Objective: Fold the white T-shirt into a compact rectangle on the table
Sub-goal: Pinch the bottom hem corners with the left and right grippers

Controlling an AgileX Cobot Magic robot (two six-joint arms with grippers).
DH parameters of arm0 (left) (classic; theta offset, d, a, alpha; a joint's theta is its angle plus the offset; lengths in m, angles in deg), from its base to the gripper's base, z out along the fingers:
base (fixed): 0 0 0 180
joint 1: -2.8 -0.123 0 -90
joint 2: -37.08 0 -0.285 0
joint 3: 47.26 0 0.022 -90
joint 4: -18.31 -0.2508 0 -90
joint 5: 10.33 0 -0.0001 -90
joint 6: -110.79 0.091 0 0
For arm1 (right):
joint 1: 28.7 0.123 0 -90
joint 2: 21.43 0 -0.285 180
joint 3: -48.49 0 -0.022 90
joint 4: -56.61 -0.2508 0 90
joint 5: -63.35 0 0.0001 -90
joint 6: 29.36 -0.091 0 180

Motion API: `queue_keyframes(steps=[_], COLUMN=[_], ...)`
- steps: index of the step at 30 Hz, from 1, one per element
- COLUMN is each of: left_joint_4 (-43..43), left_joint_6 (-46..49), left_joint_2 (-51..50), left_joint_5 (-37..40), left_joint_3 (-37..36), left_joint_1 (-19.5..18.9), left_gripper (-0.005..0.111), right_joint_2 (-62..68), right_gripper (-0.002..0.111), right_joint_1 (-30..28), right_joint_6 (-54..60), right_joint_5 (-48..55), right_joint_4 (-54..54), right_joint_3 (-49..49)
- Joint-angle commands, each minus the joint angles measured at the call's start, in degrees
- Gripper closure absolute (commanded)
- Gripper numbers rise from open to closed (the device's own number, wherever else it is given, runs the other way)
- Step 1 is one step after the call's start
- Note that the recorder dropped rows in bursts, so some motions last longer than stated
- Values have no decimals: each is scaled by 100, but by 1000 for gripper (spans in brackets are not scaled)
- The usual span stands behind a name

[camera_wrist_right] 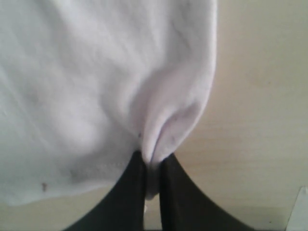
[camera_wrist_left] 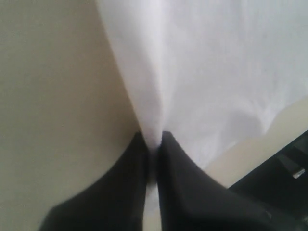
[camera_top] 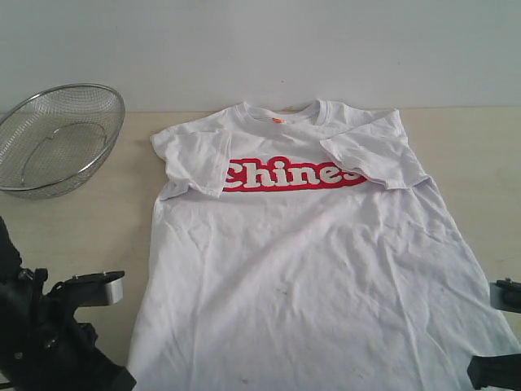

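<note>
Black jaws on both sides, pressed together on white cotton.

Your left gripper (camera_wrist_left: 153, 140) pinches a raised fold at the edge of the white T-shirt (camera_top: 309, 269), near its lower left corner. Your right gripper (camera_wrist_right: 152, 159) is clamped on a puckered bit of hem at the opposite corner. The shirt lies chest-up on the table (camera_top: 89, 228), collar at the far side, with both sleeves (camera_top: 199, 163) folded inward over the ends of the red lettering (camera_top: 289, 173). A wire-mesh basket (camera_top: 57, 138) sits well apart at the far left.
</note>
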Motion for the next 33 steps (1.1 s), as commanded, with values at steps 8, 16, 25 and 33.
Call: queue_keyframes(steps=[8,16,25,33], left_joint_4=[-587,-587,-587,-690], left_joint_6=[-596,-699,-833,-877], left_joint_2=[519,1038,1576,1564], left_joint_5=[208,339,414,625], left_joint_3=[3,3,3,3], left_joint_1=[35,35,35,35], left_gripper=[102,102,102,102], right_joint_2=[-857,-1555,-2193,-2230], right_gripper=[108,108,108,108], right_joint_1=[-15,-15,-15,-15], right_joint_6=[202,240,372,406], right_joint_5=[35,232,327,336], right_joint_4=[-203,-329,-548,-571], right_joint_3=[61,61,61,61])
